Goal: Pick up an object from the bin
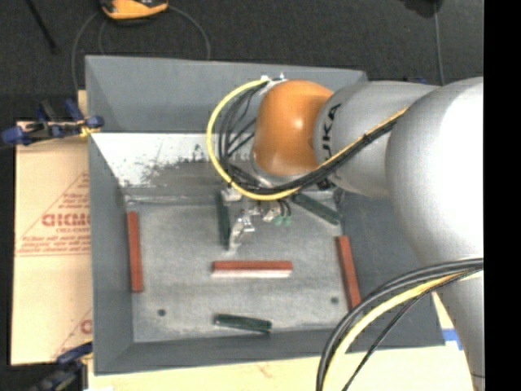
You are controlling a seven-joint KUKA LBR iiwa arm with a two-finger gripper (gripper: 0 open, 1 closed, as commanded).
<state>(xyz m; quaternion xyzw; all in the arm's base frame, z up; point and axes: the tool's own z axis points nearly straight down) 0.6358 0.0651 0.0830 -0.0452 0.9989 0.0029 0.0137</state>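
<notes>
Since gripper hangs low toward bin back, just beside dark green stick, that stick likely target; whether grip released or clenched, cannot tell; red bar lies near, apart

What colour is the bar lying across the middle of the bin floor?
The bar is reddish-brown with a pale lower edge, best seen in the camera view.

Looking down on the grey metal bin from above, tilting slightly to one side; framing the whole floor fairly closely; taking in the arm entering from the right.
</notes>
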